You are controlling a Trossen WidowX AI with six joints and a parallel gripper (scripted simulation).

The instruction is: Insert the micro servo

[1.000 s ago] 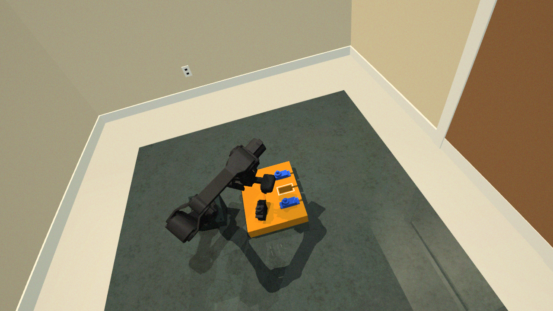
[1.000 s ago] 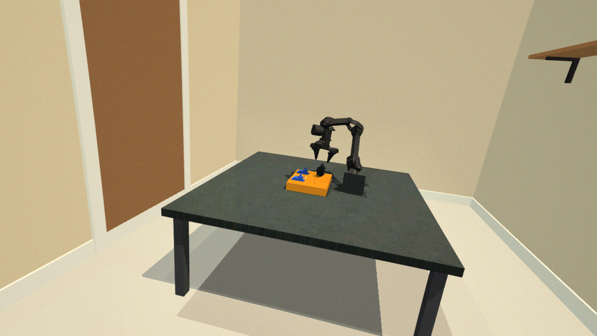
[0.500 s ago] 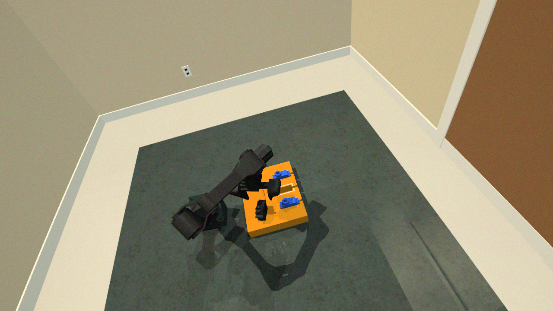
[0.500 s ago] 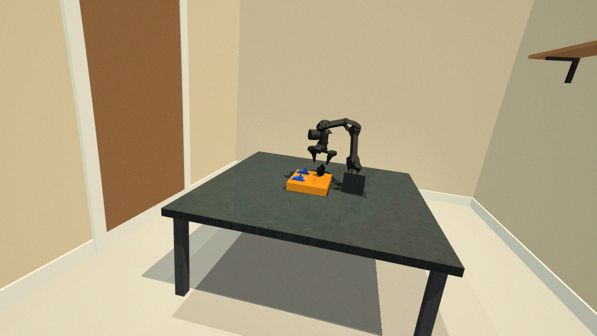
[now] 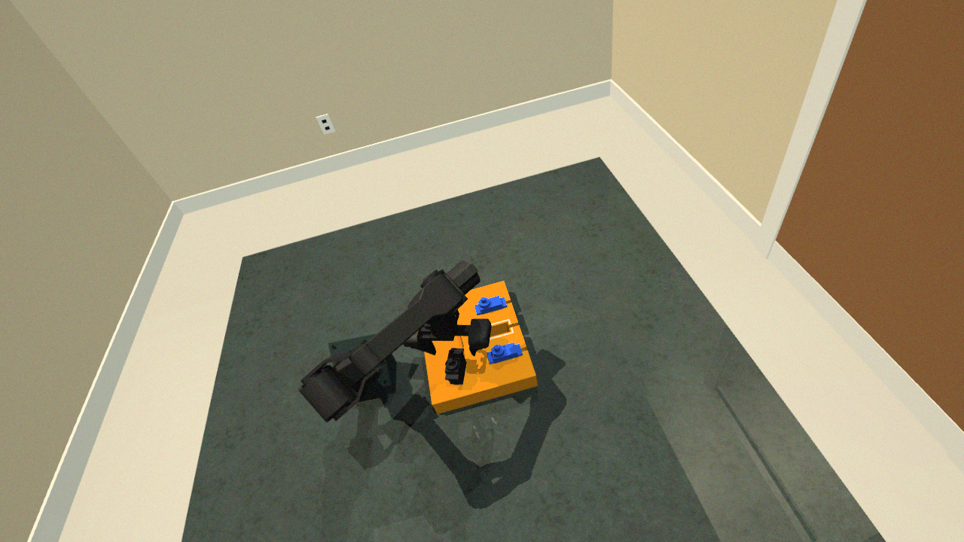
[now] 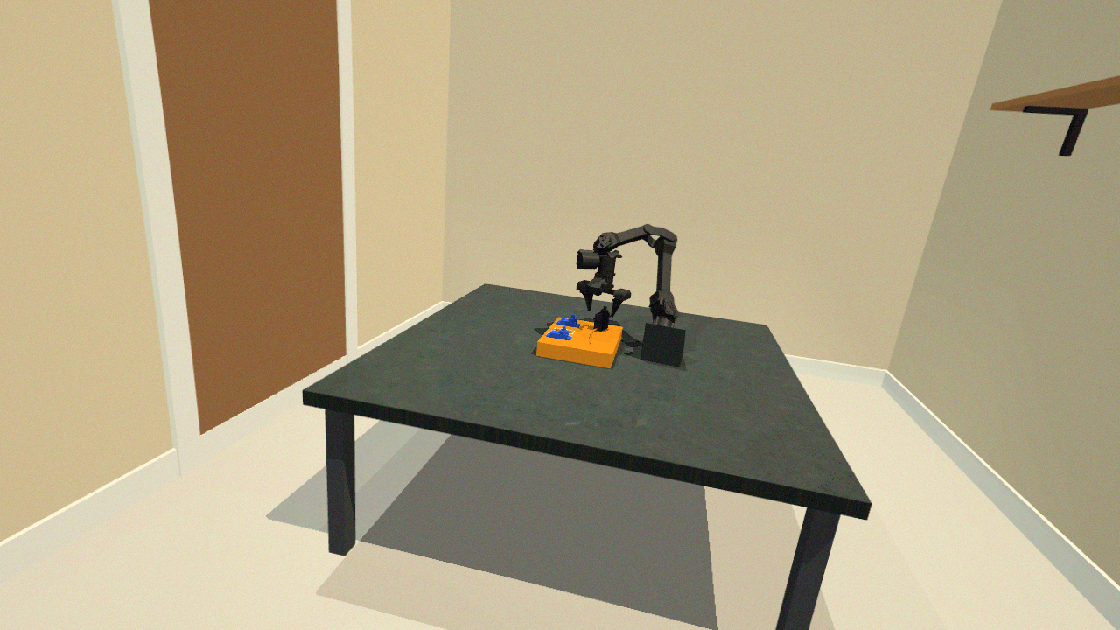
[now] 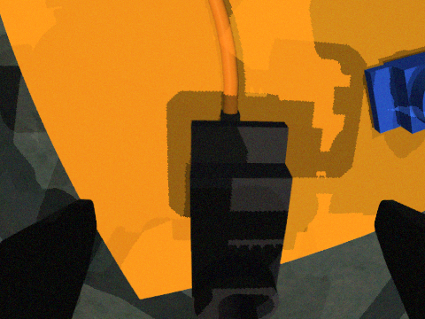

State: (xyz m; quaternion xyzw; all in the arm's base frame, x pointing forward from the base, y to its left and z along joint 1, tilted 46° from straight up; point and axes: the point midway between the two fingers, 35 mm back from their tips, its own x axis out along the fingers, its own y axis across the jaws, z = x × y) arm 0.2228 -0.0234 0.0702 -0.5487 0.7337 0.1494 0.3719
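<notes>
The loose black micro servo stands on the orange deck, output shaft up, near a deck corner. Its orange cable trails from one end over the deck. My gripper is open, pointing down above the servo. In the wrist view the servo shows between the wide-apart fingertips, touching neither. The white-outlined pocket is empty where it shows; the arm's wrist hides part of it in the top view. It is out of the wrist view.
Two blue servos sit in the deck on either side of the pocket: one and another. The arm's base stands beside the deck on the dark table.
</notes>
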